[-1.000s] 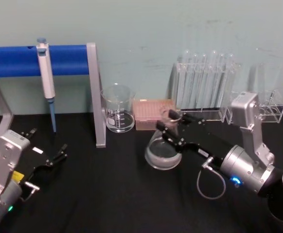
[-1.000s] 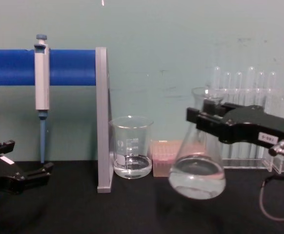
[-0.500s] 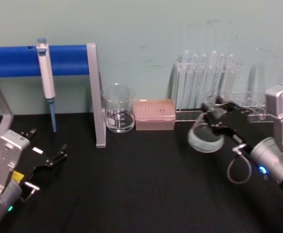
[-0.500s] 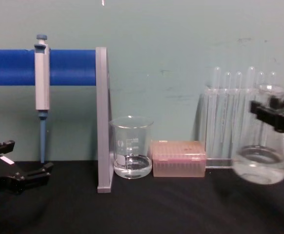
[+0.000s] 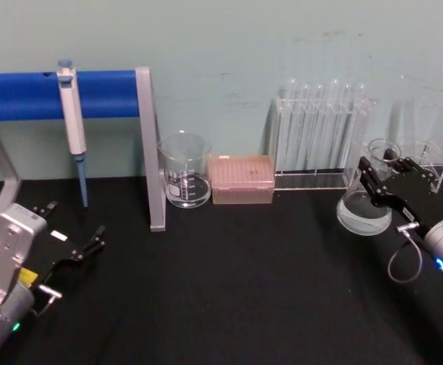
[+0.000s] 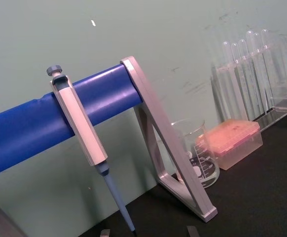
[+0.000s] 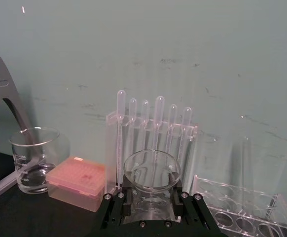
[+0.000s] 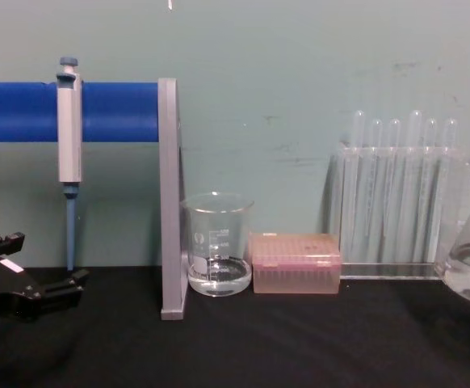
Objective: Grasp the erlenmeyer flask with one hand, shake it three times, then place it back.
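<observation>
**A:** where's our erlenmeyer flask [image 5: 364, 207] at?

**B:** we've got its neck pinched in the right gripper [image 5: 381, 173], with the liquid-filled base below the fingers. The test tube rack [image 5: 320, 141] sits just behind that gripper. Our left gripper [image 5: 73, 226] is parked well apart, fingers spread

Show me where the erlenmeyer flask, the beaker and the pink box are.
erlenmeyer flask [image 5: 358, 219], head view, on its wide base.
beaker [image 5: 184, 182], head view, on its glass wall.
pink box [image 5: 241, 173], head view, on its lid.
</observation>
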{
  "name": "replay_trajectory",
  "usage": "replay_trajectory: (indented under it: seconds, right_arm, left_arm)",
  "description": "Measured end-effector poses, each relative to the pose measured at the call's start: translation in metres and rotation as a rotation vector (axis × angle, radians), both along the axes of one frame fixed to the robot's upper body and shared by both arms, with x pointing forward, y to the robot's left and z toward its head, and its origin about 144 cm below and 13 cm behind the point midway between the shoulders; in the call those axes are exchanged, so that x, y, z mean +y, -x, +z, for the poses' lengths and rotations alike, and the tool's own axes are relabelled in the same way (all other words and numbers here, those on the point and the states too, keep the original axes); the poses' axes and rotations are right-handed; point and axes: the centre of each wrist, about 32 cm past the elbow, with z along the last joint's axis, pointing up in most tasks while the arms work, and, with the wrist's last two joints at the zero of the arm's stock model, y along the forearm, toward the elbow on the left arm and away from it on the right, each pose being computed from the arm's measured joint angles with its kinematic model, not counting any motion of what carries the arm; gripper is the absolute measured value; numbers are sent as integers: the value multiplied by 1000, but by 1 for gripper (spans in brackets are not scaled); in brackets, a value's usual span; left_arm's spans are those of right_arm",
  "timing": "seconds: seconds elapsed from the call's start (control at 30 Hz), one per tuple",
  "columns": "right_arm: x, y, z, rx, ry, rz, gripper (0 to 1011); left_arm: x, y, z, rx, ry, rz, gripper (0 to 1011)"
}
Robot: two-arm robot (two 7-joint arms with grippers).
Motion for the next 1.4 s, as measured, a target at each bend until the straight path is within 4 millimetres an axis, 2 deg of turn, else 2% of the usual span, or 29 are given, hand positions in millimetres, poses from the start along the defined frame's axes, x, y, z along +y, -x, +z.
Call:
replay_trajectory:
  seconds: [0.43, 1.0, 1.4]
  right_arm:
    - [8, -1, 0, 3, 3, 91, 450]
    - [49, -9, 1, 12, 4, 458, 450]
    - [67, -12, 0, 27, -2, 661, 450]
  left_arm:
    - [0, 0, 0, 0, 0, 0, 1001]
    - [0, 0, 0, 0, 0, 0, 1001]
    - [0, 0, 0, 0, 0, 0, 1001]
